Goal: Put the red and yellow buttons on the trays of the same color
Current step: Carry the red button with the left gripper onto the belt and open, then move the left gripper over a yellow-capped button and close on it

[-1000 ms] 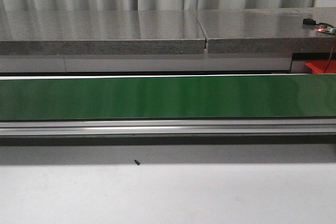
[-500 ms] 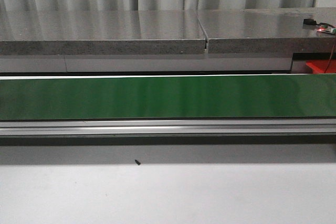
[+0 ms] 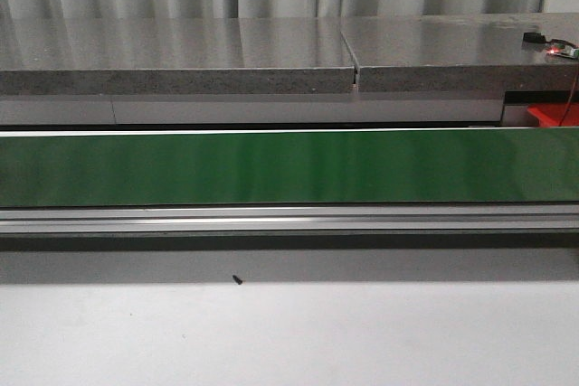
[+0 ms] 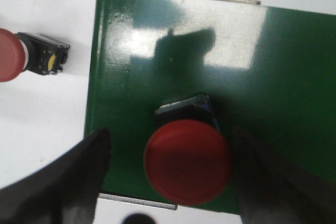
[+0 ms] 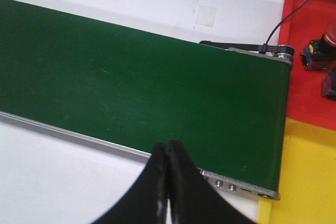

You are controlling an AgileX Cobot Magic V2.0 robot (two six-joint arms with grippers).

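round glossy red button on smooth green belt between the wide-open left jaws, untouched; right jaws closed, empty.

A button stands on the conveyor belt near its end. A second button lies on the table beside the belt. At the belt's other end, two trays adjoin each other.

The conveyor belt is plain glossy green, and the button on it has a red cap over a black body. Beside the belt's end sit a red tray and a yellow tray.
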